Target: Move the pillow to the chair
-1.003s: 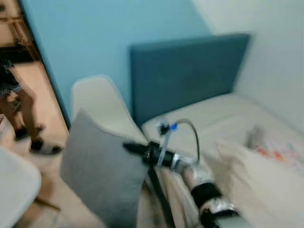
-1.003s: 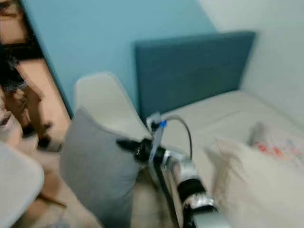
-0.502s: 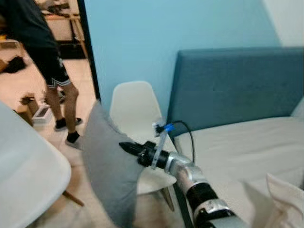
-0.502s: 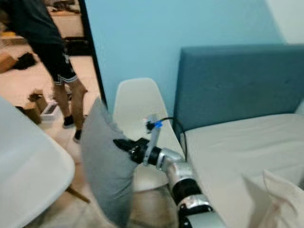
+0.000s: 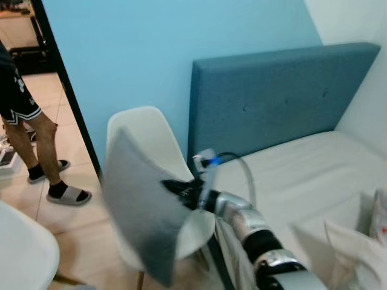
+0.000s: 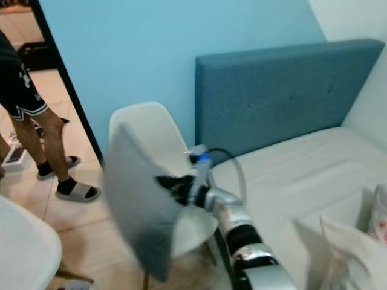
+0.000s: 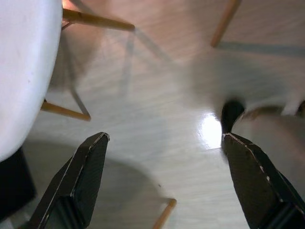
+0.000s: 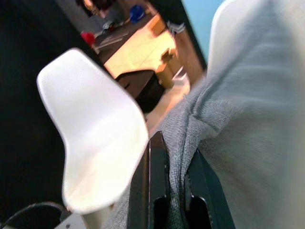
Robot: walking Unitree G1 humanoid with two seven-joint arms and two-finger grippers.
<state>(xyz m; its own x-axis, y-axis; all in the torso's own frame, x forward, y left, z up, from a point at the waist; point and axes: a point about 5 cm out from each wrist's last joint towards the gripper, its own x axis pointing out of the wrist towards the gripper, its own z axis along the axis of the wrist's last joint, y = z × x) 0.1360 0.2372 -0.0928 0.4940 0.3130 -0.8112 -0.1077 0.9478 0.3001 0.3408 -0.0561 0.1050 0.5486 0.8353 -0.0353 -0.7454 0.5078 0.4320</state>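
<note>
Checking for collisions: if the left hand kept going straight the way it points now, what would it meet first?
Most likely the bare floor: the left hand, fingers apart, points down at it. A white chair sits off to one side, seemingly outside that line, though depth is unclear.

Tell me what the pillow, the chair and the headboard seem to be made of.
Pillow: grey knit-like fabric; it bunches between the right gripper fingers. Chair: smooth white moulded shell, likely plastic, on wooden-looking legs. Headboard: blue upholstery, matte, with faint tufts.
</note>
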